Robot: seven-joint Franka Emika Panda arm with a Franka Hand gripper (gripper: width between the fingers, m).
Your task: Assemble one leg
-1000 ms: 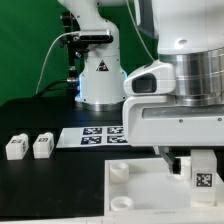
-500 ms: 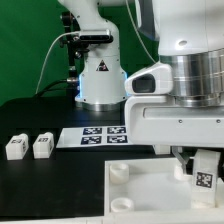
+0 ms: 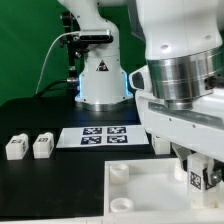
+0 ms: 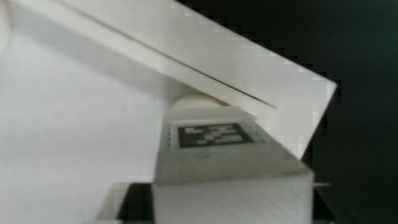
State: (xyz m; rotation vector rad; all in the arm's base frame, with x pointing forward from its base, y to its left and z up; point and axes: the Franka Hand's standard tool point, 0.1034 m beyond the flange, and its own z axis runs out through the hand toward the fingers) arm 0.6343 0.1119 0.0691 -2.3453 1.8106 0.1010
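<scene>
Leg (image 3: 196,182) in hand (image 3: 200,172) over white plate (image 3: 140,192), three legs (image 3: 15,147) (image 3: 42,146) aside

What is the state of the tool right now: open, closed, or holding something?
Tool: closed, holding a small white leg with a marker tag.

The white leg (image 4: 222,172) bears a black-and-white tag (image 4: 214,135); the table (image 3: 60,180) is black.
</scene>
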